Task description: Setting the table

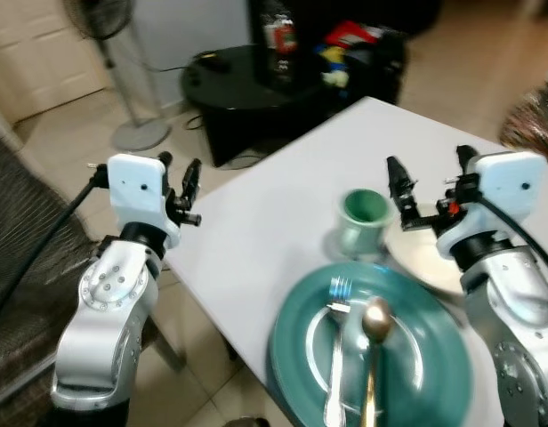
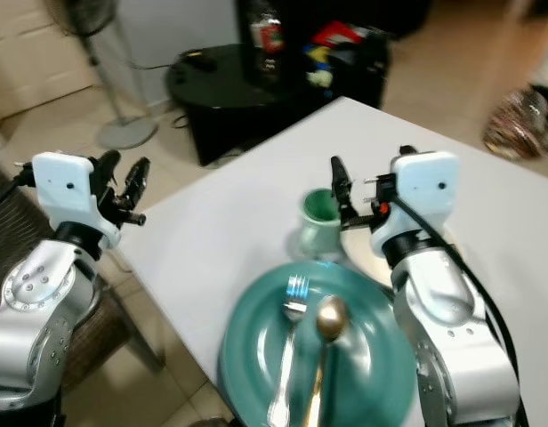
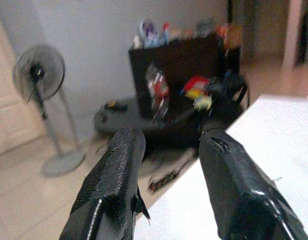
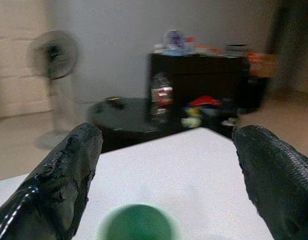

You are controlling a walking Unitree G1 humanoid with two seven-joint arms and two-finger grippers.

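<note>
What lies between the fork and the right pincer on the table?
The green mug stands between them in the left eye view: beyond the fork on the teal plate, just before the open right pincer. The right wrist view shows it below the fingers.

We see a white table (image 1: 283, 222) on a pale tiled floor (image 1: 69, 133). Beyond its far corner sits a low round black table (image 1: 229, 84), and behind that a dark cabinet (image 3: 184, 65) holding colourful clutter. A standing fan (image 1: 123, 62) stands at the left near a grey wall (image 3: 89, 30). A dark woven chair (image 1: 16, 258) sits beside the white table's left edge.
</note>
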